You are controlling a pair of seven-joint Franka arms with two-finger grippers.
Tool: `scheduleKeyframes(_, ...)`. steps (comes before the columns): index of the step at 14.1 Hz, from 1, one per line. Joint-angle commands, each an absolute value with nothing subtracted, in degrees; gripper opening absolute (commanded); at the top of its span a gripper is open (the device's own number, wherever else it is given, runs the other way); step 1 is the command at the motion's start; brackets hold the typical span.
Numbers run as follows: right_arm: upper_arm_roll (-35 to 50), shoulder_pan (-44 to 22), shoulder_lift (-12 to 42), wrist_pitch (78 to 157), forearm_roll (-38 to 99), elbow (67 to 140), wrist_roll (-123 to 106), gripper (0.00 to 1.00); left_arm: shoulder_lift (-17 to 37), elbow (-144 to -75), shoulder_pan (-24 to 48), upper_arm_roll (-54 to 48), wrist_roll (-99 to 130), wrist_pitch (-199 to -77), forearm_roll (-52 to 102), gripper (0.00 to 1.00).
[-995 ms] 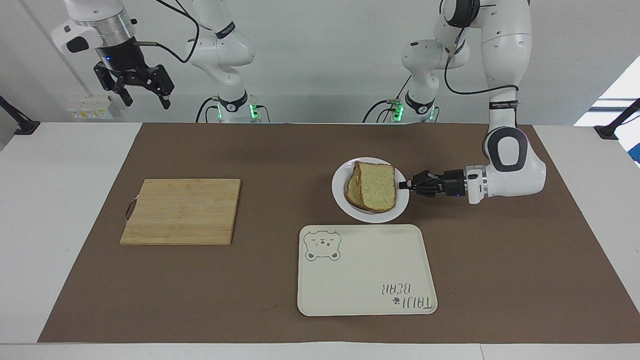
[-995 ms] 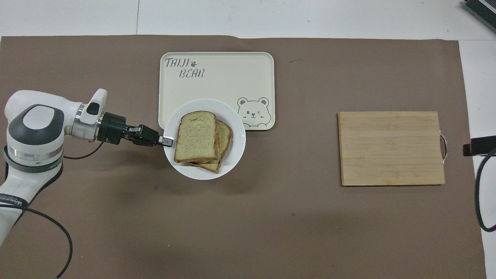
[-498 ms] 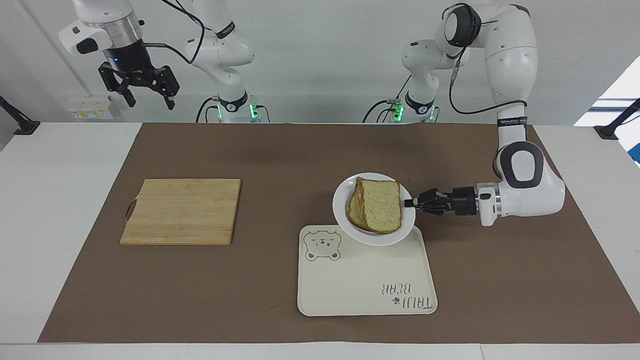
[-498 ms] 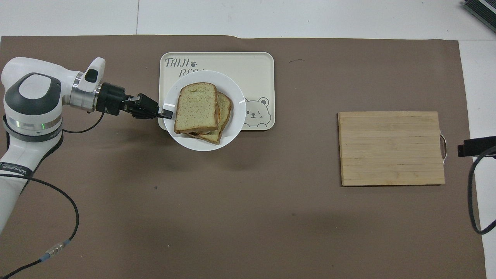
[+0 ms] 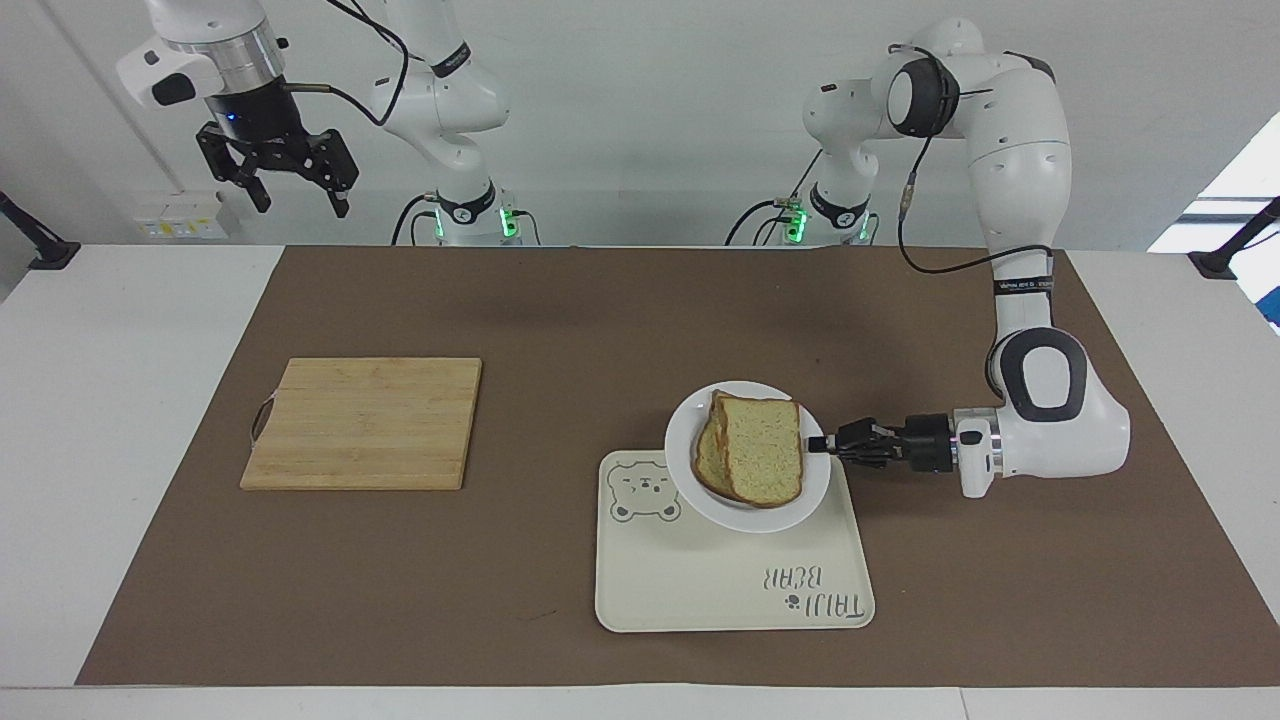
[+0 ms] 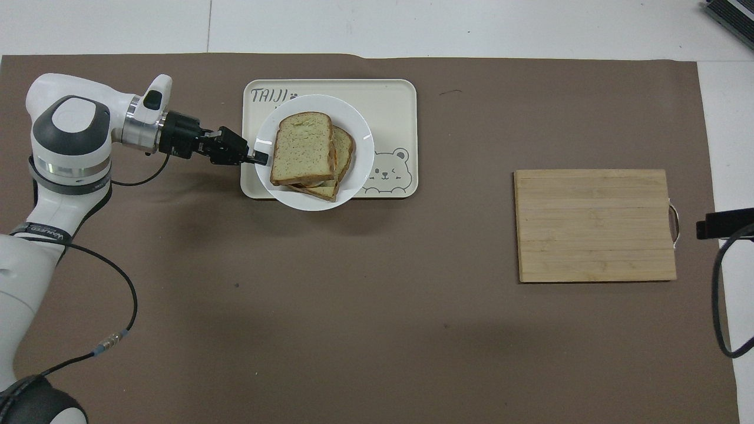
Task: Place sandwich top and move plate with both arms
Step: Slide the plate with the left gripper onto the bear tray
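The white plate [image 5: 680, 440] [image 6: 362, 147] hangs over the tray's edge, and part of it juts past that edge toward the robots. My left gripper [image 5: 818, 444] [image 6: 259, 157] reaches in level from the left arm's end of the table and is shut on the plate's rim. The sandwich top [image 5: 762, 450] [image 6: 303, 147], a speckled tan slice with a brown crust, lies on the plate over a lower slice that peeks out beside it. My right gripper [image 5: 298, 195] waits open and empty, high above the right arm's end of the table.
The cream bear tray [image 5: 700, 590] [image 6: 389, 100] lies under the plate, on the brown mat. A wooden cutting board [image 5: 360, 422] [image 6: 595, 225] lies toward the right arm's end of the table. A cable trails from the left arm.
My left gripper has carried the plate with the sandwich away from the robots, from the mat to over the tray. The right gripper held still.
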State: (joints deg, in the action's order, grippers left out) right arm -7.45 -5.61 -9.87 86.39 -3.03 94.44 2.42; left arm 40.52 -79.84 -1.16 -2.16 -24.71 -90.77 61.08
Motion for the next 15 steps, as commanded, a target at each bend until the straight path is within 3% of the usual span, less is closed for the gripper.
scheduleKeyframes(1,-7.56,-5.54,-10.72,85.69,-3.08,94.83,0.70,1.00,43.67,-76.73,-1.23,-3.24,-23.99,-90.53,60.47,0.00)
scheduleKeyframes(7,-7.82,-5.36,-10.72,84.73,-2.81,94.83,0.62,1.00,51.23,-69.89,-1.85,-5.01,-27.60,-92.72,60.47,0.00)
scheduleKeyframes(15,-7.91,-5.36,-10.64,84.72,-2.81,94.66,0.88,1.00,54.93,-65.83,-1.85,-4.75,-27.42,-95.27,60.29,0.00)
